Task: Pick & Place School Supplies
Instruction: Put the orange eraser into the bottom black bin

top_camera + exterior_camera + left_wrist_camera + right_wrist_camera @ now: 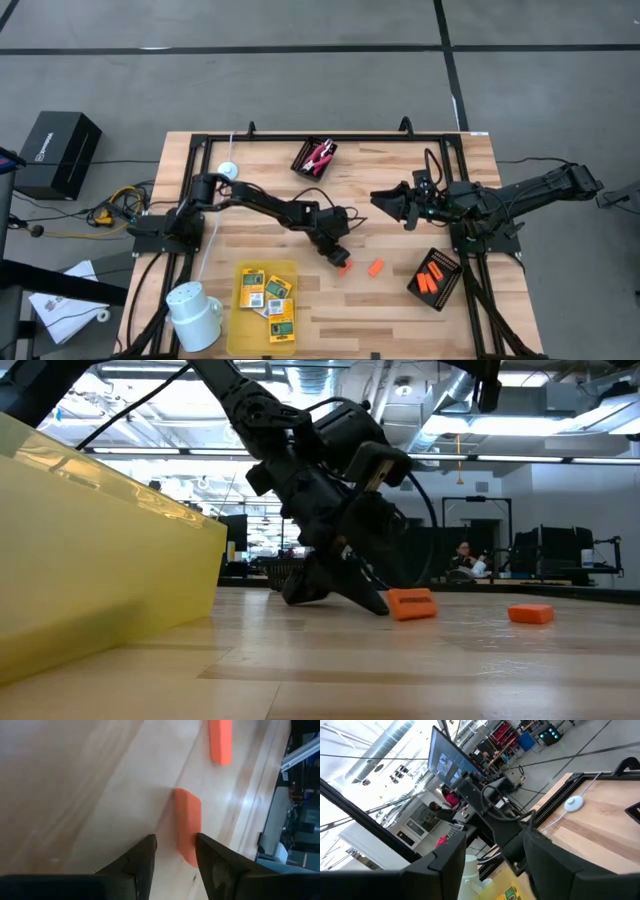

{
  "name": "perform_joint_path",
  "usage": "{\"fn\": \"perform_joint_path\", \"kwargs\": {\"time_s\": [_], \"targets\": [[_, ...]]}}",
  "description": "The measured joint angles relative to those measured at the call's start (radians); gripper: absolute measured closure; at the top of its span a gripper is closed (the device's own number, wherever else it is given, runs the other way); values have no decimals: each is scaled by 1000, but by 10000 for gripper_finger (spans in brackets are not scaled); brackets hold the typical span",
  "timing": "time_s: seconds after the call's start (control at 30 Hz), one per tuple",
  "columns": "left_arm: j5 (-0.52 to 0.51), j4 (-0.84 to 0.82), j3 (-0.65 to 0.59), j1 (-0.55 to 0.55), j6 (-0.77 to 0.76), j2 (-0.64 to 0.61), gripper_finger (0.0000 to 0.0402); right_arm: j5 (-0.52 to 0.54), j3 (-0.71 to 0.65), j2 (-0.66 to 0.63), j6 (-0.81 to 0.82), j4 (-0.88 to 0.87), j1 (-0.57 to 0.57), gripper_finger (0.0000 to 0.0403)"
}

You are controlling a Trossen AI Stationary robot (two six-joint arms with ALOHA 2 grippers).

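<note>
My left gripper (338,258) (175,838) is open and down at the table in the middle. A stubby orange piece (345,268) (188,827) stands tipped up on its edge on the wood between its fingertips, close to one finger. A second orange piece (376,267) (530,614) lies a little to its right. Several more orange pieces sit in a black tray (435,278). Yellow-and-green packets (268,295) lie in a yellow bin (240,320). The red-handled pliers (320,155) rest in a black tray at the far edge. My right gripper (385,203) (495,845) is open and hovers above the table, right of centre. My left gripper slants down from the far left, its fingers lying along the near orange piece. One long side of the piece (196,840) is right beside the inner face of one finger (207,852). I cannot tell whether they touch. The piece stands tipped up on its edge on the table.
A white mug (195,315) lies at the near left corner beside the yellow bin. A small white disc (229,169) sits near the far left corner. Bare wood shows between the two orange pieces and the black tray on the right. A person sits in the room behind (465,557).
</note>
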Motion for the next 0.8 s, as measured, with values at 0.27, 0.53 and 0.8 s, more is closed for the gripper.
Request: {"fn": "perform_joint_path", "kwargs": {"time_s": [0.27, 0.53, 0.8], "targets": [[29, -10, 0, 13, -27, -11, 266, -4, 0, 0, -3, 0, 0, 209], [24, 45, -3, -21, -105, -11, 266, -10, 0, 0, -26, 19, -15, 208], [23, 63, 7, -24, -131, -10, 266, -60, 0, 0, -26, 43, -52, 209]]}}
